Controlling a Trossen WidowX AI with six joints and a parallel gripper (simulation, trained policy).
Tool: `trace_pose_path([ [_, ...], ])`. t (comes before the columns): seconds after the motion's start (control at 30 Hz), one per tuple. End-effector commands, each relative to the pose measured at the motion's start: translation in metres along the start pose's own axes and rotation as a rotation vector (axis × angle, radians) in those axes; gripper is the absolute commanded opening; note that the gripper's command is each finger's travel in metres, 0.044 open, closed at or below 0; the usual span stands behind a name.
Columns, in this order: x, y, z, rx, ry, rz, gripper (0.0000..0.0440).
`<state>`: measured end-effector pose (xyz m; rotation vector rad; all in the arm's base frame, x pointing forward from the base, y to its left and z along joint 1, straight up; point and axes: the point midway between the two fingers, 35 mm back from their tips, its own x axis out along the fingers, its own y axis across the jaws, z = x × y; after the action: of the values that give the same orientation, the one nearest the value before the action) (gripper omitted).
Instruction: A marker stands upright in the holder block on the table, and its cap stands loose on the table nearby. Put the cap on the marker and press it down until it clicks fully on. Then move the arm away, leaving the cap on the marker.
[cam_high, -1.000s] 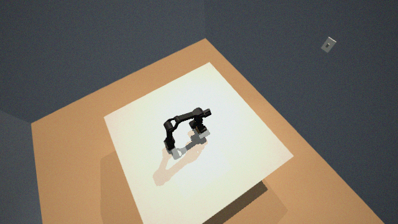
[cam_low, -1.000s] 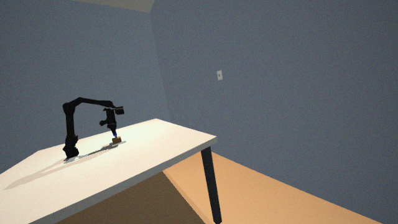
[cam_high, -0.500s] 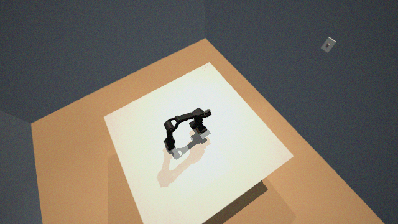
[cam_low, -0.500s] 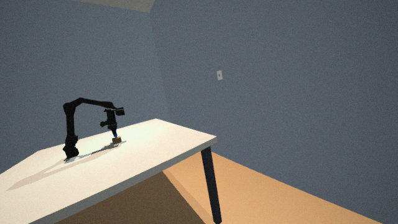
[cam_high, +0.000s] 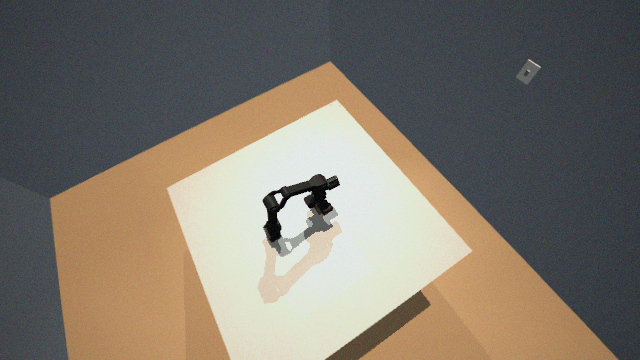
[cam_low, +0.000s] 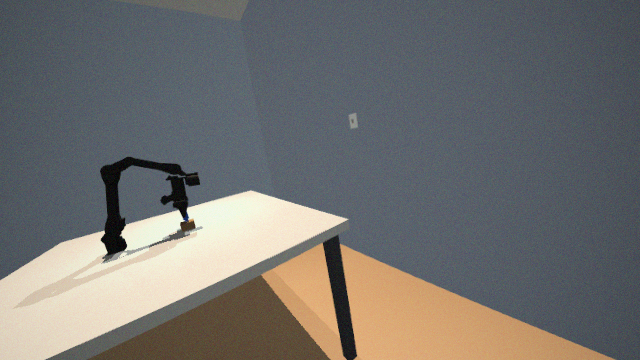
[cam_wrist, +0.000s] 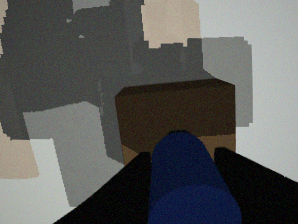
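Gripping blue cap (cam_low: 186, 218) (cam_wrist: 192, 180); gripper (cam_low: 185, 216) (cam_wrist: 182, 159) closed around it; directly above wooden block (cam_low: 188, 225) (cam_wrist: 177, 112)

Blue-grey walls (cam_high: 450, 125) (cam_low: 450, 175) around a pale table (cam_high: 390, 240) (cam_low: 280, 225).

Top view: high, distant, looking steeply down — whole arm (cam_high: 300, 188) (cam_low: 150, 164) mid-frame on the white table (cam_high: 390, 210) (cam_low: 280, 220). Exterior view: from the side, well back, frame tilted — arm at left, tabletop lower left. Wrist view: close, looking down past the fingers to the wooden block (cam_low: 188, 225) (cam_wrist: 177, 112), shared with exterior.
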<state>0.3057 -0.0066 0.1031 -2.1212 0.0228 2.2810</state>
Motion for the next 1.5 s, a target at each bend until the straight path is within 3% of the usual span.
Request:
trace_pose_path([
  [0.0, 0.017, 0.007, 0.006, 0.007, -0.049, 0.023, 0.0106],
  [0.67, 0.017, 0.008, 0.006, 0.009, -0.046, 0.028, 0.0142],
  [0.83, 0.015, 0.005, 0.015, 0.008, -0.062, 0.01, 0.0201],
  [1.13, 0.004, 0.002, 0.023, 0.006, -0.029, -0.003, 0.0429],
  [1.47, -0.031, 0.002, 0.02, 0.008, 0.071, -0.012, 0.044],
])
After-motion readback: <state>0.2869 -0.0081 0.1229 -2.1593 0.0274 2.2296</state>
